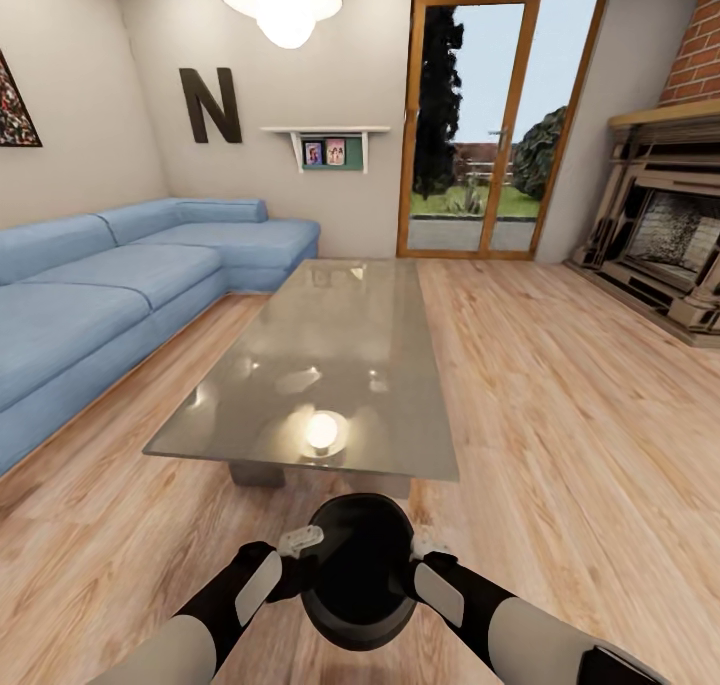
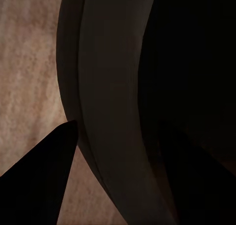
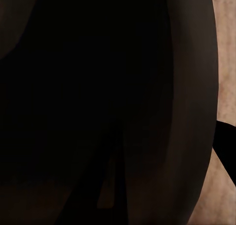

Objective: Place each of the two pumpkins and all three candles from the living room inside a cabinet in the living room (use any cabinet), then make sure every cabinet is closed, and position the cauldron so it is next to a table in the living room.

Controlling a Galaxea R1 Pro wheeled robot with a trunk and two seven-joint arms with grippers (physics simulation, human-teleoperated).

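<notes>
The round black cauldron (image 1: 358,570) hangs low in front of me, just short of the near edge of the glass-topped coffee table (image 1: 350,325). My left gripper (image 1: 303,557) grips its left rim and my right gripper (image 1: 417,557) grips its right rim. In the left wrist view the cauldron's rim (image 2: 108,87) runs between the fingers of the left gripper (image 2: 118,124), one outside the wall and one inside. The right wrist view has the cauldron's wall (image 3: 191,62) pinched the same way by the right gripper (image 3: 167,129). Pumpkins, candles and cabinet are out of view.
A blue corner sofa (image 1: 120,285) lines the left wall beside the table. A stone fireplace (image 1: 665,255) stands at the right, and glass patio doors (image 1: 500,125) at the back. Wide bare wood floor (image 1: 560,415) lies between the table and the fireplace.
</notes>
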